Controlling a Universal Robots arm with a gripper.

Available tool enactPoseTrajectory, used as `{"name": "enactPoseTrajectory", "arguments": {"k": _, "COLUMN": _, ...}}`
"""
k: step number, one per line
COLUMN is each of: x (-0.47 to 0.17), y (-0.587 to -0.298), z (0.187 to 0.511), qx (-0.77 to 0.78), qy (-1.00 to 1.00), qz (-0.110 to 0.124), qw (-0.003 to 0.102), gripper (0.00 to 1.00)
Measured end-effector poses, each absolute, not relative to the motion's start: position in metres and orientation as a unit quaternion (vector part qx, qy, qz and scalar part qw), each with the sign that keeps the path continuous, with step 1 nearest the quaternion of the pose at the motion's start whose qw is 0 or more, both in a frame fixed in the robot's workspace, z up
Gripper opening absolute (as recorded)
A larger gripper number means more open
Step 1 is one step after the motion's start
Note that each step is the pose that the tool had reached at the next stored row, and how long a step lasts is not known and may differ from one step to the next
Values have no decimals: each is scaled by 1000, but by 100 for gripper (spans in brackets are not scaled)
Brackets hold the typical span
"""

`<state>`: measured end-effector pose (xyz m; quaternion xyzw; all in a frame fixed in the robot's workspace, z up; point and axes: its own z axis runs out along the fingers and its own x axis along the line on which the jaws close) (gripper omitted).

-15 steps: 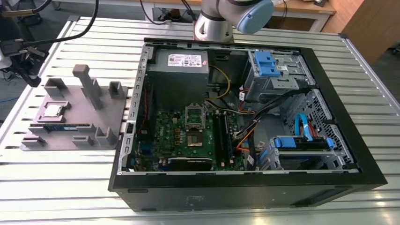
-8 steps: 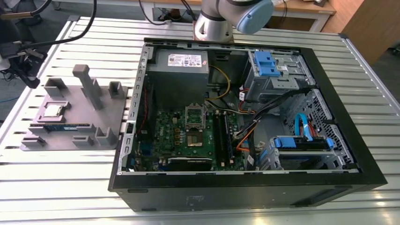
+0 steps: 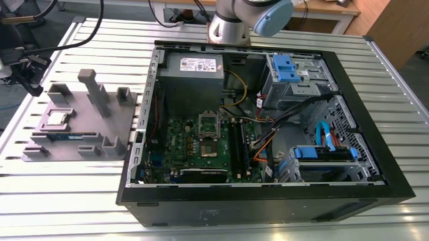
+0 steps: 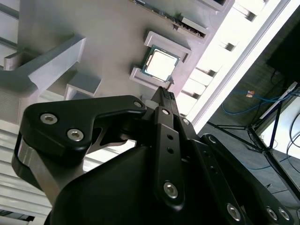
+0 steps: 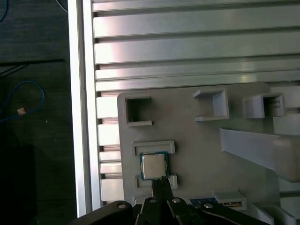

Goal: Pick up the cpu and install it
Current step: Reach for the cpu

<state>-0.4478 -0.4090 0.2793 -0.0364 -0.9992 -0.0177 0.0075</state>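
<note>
While the cpu [image 5: 153,166] sits flat in its small nest on the grey tray [image 3: 80,115], the pick-up isn't done: the chip is shiny side up and not lifted, w/ nothing clamped on it. In the exterior view the tray lies on the slatted table [image 3: 67,186] at that view's left, just beside the open pc case [image 3: 375,165] and apart from the motherboard [image 3: 188,145] inside it.

In both wrist views the jaws look drawn together to a narrow tip and hold nothing. That tip points at the cpu's near edge and is still some way above it. It touches neither the chip nor the nest's lip.

Inside the case, the socket [image 3: 209,146] near the board's middle looks bare, w/ what seems a raised frame just beyond it, so install looks unstarted.

Judged progress is early: approach to the chip not finished, grasp not made. Left to do, as far as visible, are the rest of the approach, grip, lift, carry across to the case and seating in the socket. A memory stick [image 3: 64,135] lies on the tray near the cpu, untouched.
</note>
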Motion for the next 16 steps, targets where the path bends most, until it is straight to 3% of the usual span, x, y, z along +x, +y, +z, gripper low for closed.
{"name": "enactPoseTrajectory", "arguments": {"k": 16, "x": -448, "y": -409, "z": 270, "qx": -23, "qy": -1000, "qz": -18, "qw": 8, "gripper": 11}}
